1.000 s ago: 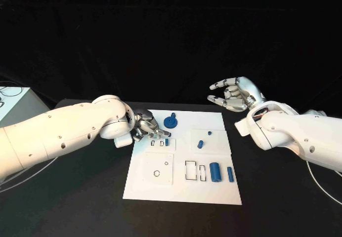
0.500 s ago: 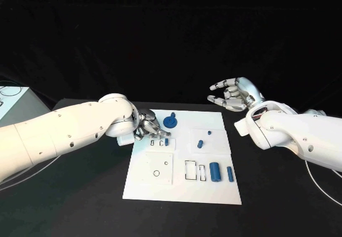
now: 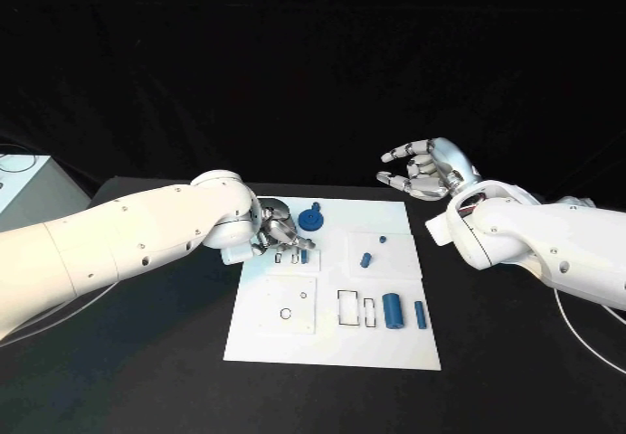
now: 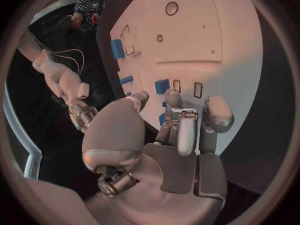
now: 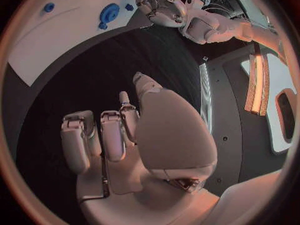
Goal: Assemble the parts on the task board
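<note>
Head view: the left hand (image 3: pixel 278 231) hovers with fingers curled at the task board's (image 3: pixel 392 348) far-left slots, beside a small blue part (image 3: pixel 303 256); whether it pinches anything I cannot tell. The right hand (image 3: pixel 428 170) waits raised, fingers curled, holding nothing. Next, seat that part precisely.

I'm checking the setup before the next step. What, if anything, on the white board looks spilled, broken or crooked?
Nothing stands out. The task board lies flat on the table, the blue parts sit tidily on it, and the left hand works at its far edge; the right hand is raised, holding nothing.
</note>
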